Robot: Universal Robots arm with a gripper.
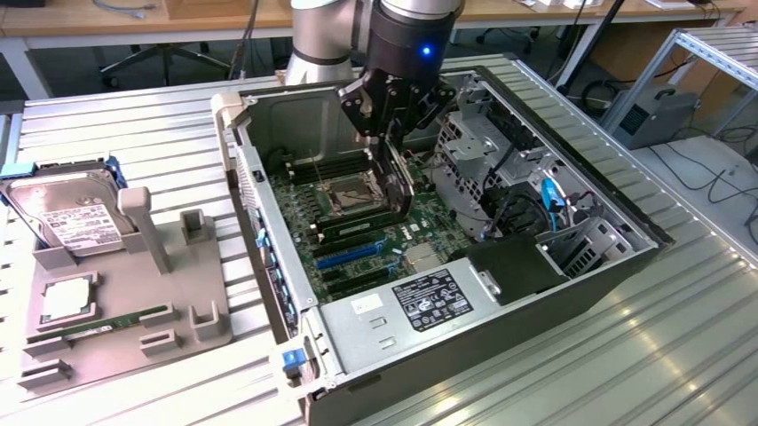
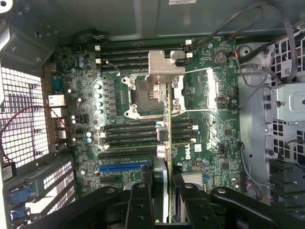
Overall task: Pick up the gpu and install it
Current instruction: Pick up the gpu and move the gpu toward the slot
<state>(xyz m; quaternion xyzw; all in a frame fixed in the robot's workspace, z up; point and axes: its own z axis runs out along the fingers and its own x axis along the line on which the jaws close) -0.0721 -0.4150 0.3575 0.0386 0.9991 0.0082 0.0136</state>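
Claw (image 1: 389, 133) clamped on one end of the graphics card (image 1: 396, 188), inside the open computer case (image 1: 509, 355). Card held edge-on, hanging above the green main board (image 1: 353, 253), over the processor socket (image 2: 138, 98) and memory slots. Silvery bracket (image 2: 164, 69) at the end far from the claw. Outside the case, on the exterior view's left: hard drive (image 1: 71, 217) standing in a grey tray (image 1: 119, 346).

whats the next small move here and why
Probably shift the hand sideways toward the blue slot, keeping clear of the board. It's shut on the gpu, which hangs level over the processor socket, not over that slot.
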